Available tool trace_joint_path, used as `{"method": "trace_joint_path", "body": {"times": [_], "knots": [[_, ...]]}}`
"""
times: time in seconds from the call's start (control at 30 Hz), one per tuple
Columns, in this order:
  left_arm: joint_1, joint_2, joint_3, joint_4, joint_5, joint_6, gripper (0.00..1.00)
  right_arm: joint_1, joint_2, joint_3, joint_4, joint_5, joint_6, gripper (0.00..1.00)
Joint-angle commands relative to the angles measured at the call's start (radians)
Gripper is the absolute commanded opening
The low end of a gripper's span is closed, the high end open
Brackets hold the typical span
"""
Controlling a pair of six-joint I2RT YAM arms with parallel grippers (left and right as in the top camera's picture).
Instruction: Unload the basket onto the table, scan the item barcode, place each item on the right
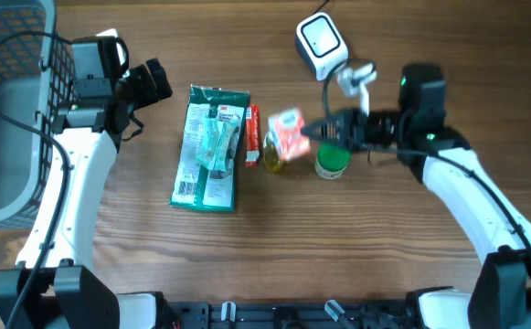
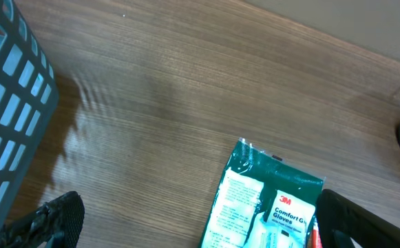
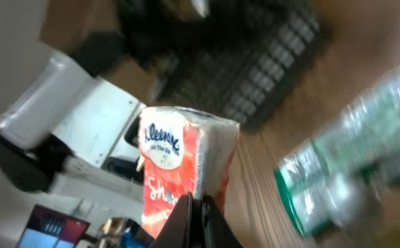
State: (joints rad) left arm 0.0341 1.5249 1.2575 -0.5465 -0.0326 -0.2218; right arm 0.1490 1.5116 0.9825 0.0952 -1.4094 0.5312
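Observation:
My right gripper (image 1: 307, 131) is shut on the edge of a red and white Kleenex tissue pack (image 1: 287, 133), holding it off the table. In the right wrist view the pack (image 3: 179, 155) stands upright just beyond the closed fingertips (image 3: 198, 207). A white barcode scanner (image 1: 320, 40) sits at the back of the table, behind the pack. My left gripper (image 1: 155, 80) is open and holds nothing, hovering left of a green 3M gloves packet (image 1: 210, 146). That packet (image 2: 268, 207) shows between the spread fingers (image 2: 56, 219) in the left wrist view.
A grey plastic basket (image 1: 0, 110) stands at the left edge. A thin red item (image 1: 253, 137), a small yellow item (image 1: 272, 158) and a green-lidded jar (image 1: 331, 164) lie near the gloves packet, under and beside the held pack.

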Motion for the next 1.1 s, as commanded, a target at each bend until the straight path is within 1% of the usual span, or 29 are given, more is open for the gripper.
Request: {"method": "trace_joint_path", "body": {"times": [0.0, 0.07, 0.1, 0.13, 0.2, 0.3, 0.37, 0.4, 0.47, 0.5, 0.6, 0.73, 0.8, 0.83, 0.9, 1.07], "knots": [[0.004, 0.0, 0.006, 0.0, -0.01, 0.008, 1.0, -0.004, -0.026, 0.146, 0.219, -0.058, 0.394, 0.04], [0.004, 0.0, 0.006, 0.0, -0.01, 0.008, 1.0, -0.004, -0.026, 0.174, 0.347, 0.016, 0.502, 0.04], [0.004, 0.0, 0.006, 0.0, -0.01, 0.008, 1.0, -0.004, -0.026, 0.179, 0.403, 0.099, 0.54, 0.04], [0.004, 0.0, 0.006, 0.0, -0.01, 0.008, 1.0, -0.004, -0.026, 0.179, 0.428, 0.18, 0.534, 0.04], [0.004, 0.0, 0.006, 0.0, -0.01, 0.008, 1.0, -0.003, -0.025, 0.179, 0.368, 0.323, 0.39, 0.04], [0.004, 0.0, 0.006, 0.0, -0.01, 0.008, 1.0, -0.003, -0.025, 0.179, 0.077, 0.561, 0.078, 0.04], [0.004, 0.0, 0.006, 0.0, -0.01, 0.008, 1.0, -0.003, -0.025, 0.179, -0.137, 0.765, -0.093, 0.04], [0.004, 0.0, 0.006, 0.0, -0.01, 0.008, 1.0, -0.003, -0.025, 0.179, -0.197, 0.826, -0.151, 0.04], [0.004, 0.0, 0.006, 0.0, -0.01, 0.008, 1.0, -0.005, -0.025, 0.201, -0.293, 0.892, -0.229, 0.04], [0.004, 0.0, 0.006, 0.0, -0.01, 0.008, 1.0, -0.006, -0.025, 0.241, -0.357, 0.913, -0.262, 0.04], [0.004, 0.0, 0.006, 0.0, -0.01, 0.008, 1.0, -0.004, -0.018, 0.447, -0.612, 1.085, -0.378, 0.04], [0.004, 0.0, 0.006, 0.0, -0.01, 0.008, 1.0, 0.0, 0.047, 0.708, -0.855, 1.296, -0.525, 0.04], [0.004, 0.0, 0.006, 0.0, -0.01, 0.008, 1.0, 0.024, 0.091, 0.755, -0.863, 1.371, -0.621, 0.04], [0.004, 0.0, 0.006, 0.0, -0.01, 0.008, 1.0, 0.047, 0.118, 0.755, -0.835, 1.441, -0.68, 0.04], [0.004, 0.0, 0.006, 0.0, -0.01, 0.008, 1.0, 0.082, 0.164, 0.755, -0.795, 1.544, -0.742, 0.04], [0.004, 0.0, 0.006, 0.0, -0.01, 0.008, 1.0, 0.167, 0.33, 0.755, -0.666, 1.696, -0.923, 0.04]]}}
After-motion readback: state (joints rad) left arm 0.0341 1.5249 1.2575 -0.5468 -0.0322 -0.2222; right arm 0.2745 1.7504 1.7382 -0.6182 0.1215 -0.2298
